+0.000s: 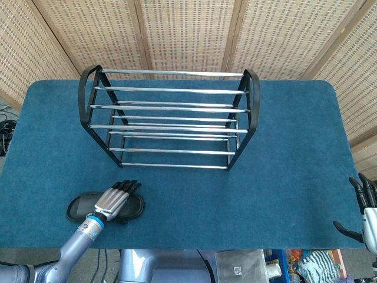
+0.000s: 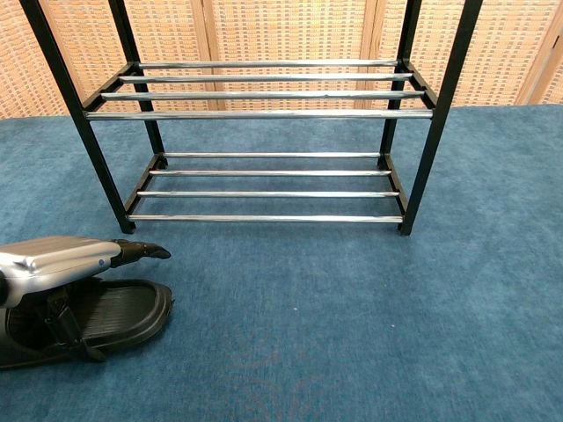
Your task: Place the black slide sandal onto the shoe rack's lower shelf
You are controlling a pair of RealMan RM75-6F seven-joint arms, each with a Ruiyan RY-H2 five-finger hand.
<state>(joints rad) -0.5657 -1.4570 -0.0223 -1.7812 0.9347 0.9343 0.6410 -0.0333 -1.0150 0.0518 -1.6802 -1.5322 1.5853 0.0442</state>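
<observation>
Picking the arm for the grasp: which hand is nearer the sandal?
Left. The left hand is directly over the sandal, fingers pointing toward the rack. The right hand is at the table's far right edge, well away from it.

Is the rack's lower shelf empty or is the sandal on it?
Empty. The lower shelf shows only bare rails; the sandal lies on the table beneath the left hand.
</observation>
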